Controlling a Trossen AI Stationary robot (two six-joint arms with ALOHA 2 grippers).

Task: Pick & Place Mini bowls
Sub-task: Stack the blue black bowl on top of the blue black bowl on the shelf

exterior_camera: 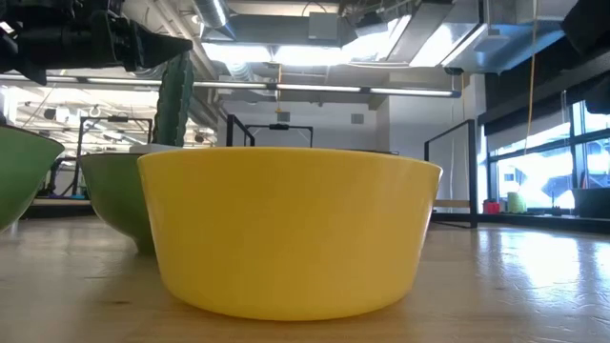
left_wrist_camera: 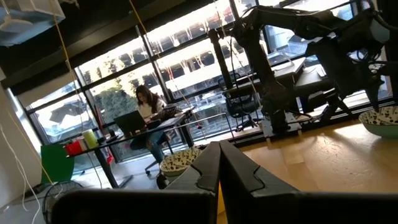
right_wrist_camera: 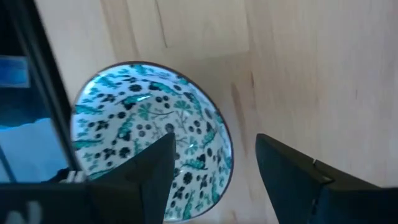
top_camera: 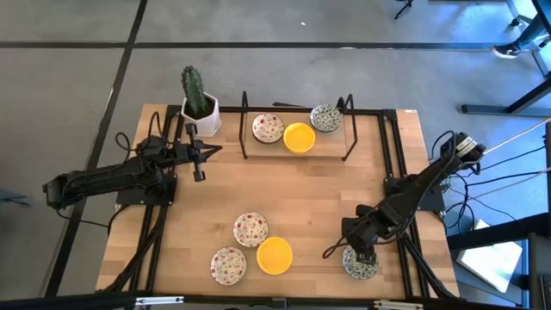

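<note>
At the left of the wooden desk [top_camera: 310, 198] the left claw [top_camera: 199, 164] hangs above bare boards near the back, its fingers pressed together on nothing, just in front of the cactus [top_camera: 193, 89] in its white square pot [top_camera: 201, 120]. Right of the pot, a black wire rack [top_camera: 297, 129] holds three mini bowls in a row: a red-speckled bowl [top_camera: 268, 128], a plain yellow bowl [top_camera: 299, 138] and a green-patterned bowl [top_camera: 325, 118]. Near the front edge sit two more red-speckled bowls [top_camera: 250, 229] [top_camera: 228, 265] and a second yellow bowl [top_camera: 275, 256], close together. At the front right, the right claw [top_camera: 363, 252] stands part open over another green-patterned bowl [right_wrist_camera: 152, 137], one finger above its inside and the other outside the rim, the bowl resting on the desk.
</note>
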